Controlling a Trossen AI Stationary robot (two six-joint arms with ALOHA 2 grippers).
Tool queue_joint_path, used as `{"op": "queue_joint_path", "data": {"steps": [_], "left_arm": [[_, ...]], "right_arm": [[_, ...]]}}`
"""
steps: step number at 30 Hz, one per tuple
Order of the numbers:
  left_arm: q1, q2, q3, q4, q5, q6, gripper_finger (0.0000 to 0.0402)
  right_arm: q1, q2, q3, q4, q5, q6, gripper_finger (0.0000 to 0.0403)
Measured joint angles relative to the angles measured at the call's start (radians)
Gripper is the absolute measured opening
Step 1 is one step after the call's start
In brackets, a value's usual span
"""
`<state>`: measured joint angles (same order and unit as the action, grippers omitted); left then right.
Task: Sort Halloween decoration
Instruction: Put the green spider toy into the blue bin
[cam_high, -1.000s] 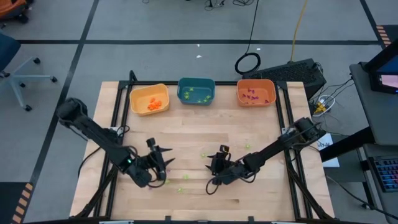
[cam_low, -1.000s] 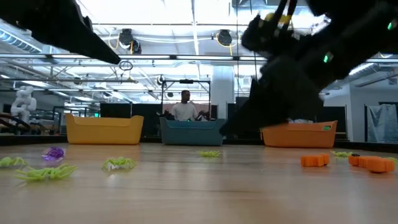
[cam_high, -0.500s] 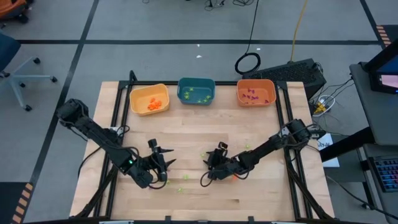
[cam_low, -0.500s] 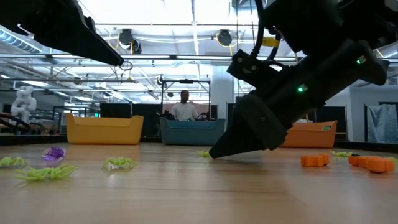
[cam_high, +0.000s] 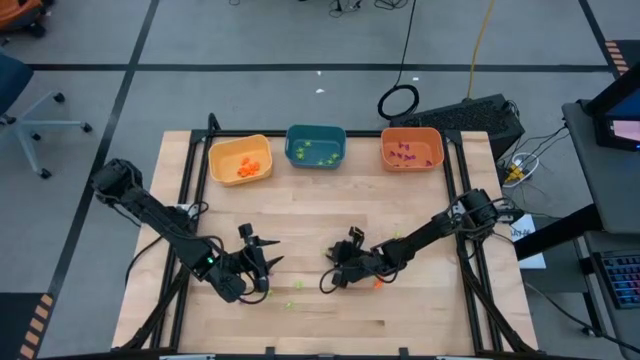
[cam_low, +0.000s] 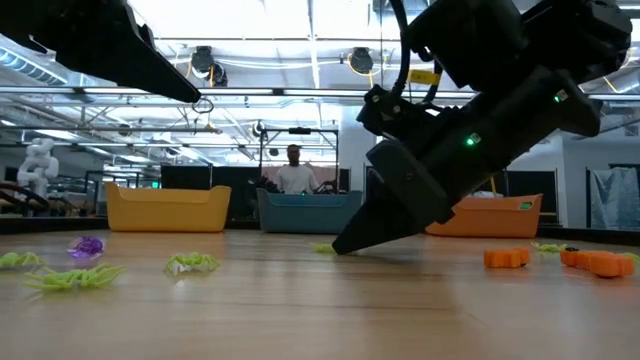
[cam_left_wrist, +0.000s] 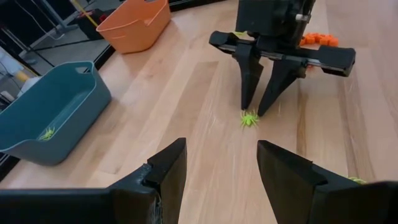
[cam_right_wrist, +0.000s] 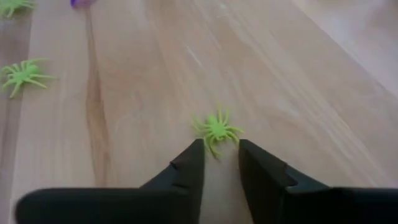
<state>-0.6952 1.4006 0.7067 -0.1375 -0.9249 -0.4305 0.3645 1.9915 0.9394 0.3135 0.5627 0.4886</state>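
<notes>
A: Right gripper (cam_left_wrist: 256, 107) position?
B: Down at the table (cam_high: 300, 215) mid-front, tips touching or almost touching the wood. Fingers (cam_right_wrist: 189, 163) are parted a little, with a green spider (cam_right_wrist: 216, 129) on the wood just ahead of the gap, not gripped. Left wrist view agrees: the spider (cam_left_wrist: 249, 118) lies at the base of the two tips.

A: Left gripper (cam_high: 262, 262)?
B: Front-left of the table, pointing toward the right one. Its fingers (cam_left_wrist: 165, 171) stand apart and hold nothing.

A: Loose trinkets?
B: Low view has green spiders (cam_low: 70, 277) and one purple piece (cam_low: 86, 246) at one side, and orange pieces (cam_low: 506, 258) at the other. In the high view, green specks (cam_high: 296, 285) lie on the wood near the left gripper, and an orange bit (cam_high: 378, 282) shows beside the right gripper.

A: Bins?
B: Three along the far edge: yellow bin (cam_high: 240, 159) with orange pieces, teal bin (cam_high: 316, 147) with green ones, orange bin (cam_high: 411, 148) with purple ones (each colour in its own bin, as far as I can see).

A: Anything behind?
B: A person (cam_low: 294, 172) beyond the teal bin.
</notes>
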Motion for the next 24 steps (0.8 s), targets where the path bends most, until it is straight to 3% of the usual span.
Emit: {"op": "queue_joint_path", "data": {"steps": [8,24], "left_arm": [[0.0,0.0,0.0,-0.001,0.0,0.0,0.0193],[0.0,0.0,0.0,-0.001,0.0,-0.001,0.0193]], "right_arm": [[-0.001,0.0,0.0,-0.003,-0.014,-0.017,0.0007],[0.023,0.003,-0.002,0.079,-0.01,-0.115,0.0]]}}
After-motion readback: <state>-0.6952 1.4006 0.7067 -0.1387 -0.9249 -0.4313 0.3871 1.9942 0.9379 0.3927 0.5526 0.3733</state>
